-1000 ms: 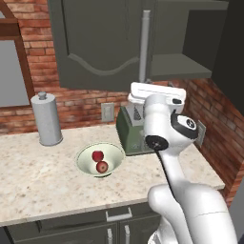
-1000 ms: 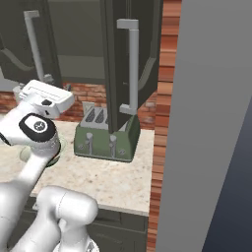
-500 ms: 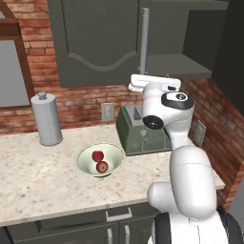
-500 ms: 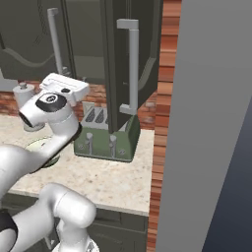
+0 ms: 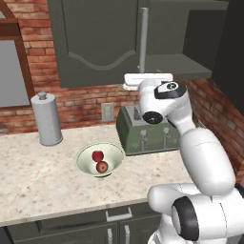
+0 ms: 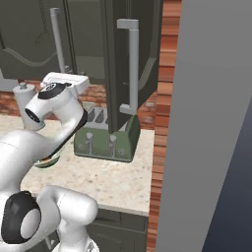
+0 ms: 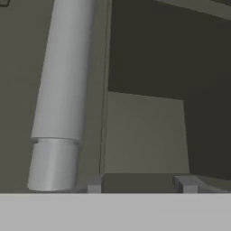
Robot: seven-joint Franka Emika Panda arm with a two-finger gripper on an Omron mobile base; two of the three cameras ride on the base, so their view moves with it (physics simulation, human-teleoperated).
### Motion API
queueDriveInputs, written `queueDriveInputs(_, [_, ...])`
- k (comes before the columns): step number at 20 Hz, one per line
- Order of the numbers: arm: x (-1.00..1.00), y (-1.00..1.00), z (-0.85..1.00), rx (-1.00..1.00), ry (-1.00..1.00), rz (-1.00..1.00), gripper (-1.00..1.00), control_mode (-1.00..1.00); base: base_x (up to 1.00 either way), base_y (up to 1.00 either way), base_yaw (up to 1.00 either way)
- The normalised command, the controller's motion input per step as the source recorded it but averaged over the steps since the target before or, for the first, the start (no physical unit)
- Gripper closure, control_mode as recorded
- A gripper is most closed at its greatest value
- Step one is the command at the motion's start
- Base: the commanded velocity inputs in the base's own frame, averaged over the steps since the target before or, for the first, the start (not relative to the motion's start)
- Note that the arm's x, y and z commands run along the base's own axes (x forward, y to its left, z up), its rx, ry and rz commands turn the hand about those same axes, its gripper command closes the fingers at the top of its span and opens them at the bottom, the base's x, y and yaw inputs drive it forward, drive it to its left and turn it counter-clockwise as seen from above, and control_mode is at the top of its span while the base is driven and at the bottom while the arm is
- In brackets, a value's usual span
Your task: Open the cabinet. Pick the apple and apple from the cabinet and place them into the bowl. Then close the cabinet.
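Silver bar handle (image 7: 61,99) on the cabinet (image 7: 144,131) door edge — pincer (image 7: 140,184) tips apart beside it.

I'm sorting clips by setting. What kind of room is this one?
A kitchen, by the look of it, and a rendered one: a green toaster sits on a speckled stone counter against a brick wall, with a dark wall cabinet above and a bowl holding two apples.

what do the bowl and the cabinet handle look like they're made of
Bowl: looks like glazed ceramic, a smooth pale cream-green surface with a soft sheen; plastic is possible. Cabinet handle: looks like brushed metal, a plain silver-grey round bar with an even matte shine in the hand view.
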Motion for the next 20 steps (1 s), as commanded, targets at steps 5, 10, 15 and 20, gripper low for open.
queueDriveInputs(5, [-0.93,0.00,0.04,0.09,0.03,-0.05,-1.00,-1.00,0.00,0.00,0.00])
queueDriveInputs(10, [-1.00,0.00,0.46,0.19,0.16,-0.13,-1.00,-1.00,0.00,0.00,0.00])
queueDriveInputs(15, [-0.82,0.00,0.70,0.11,0.42,-0.12,-1.00,-1.00,0.00,0.00,0.00])
queueDriveInputs(20, [-0.39,-0.12,0.37,0.07,0.00,0.00,-1.00,-1.00,0.00,0.00,0.00])
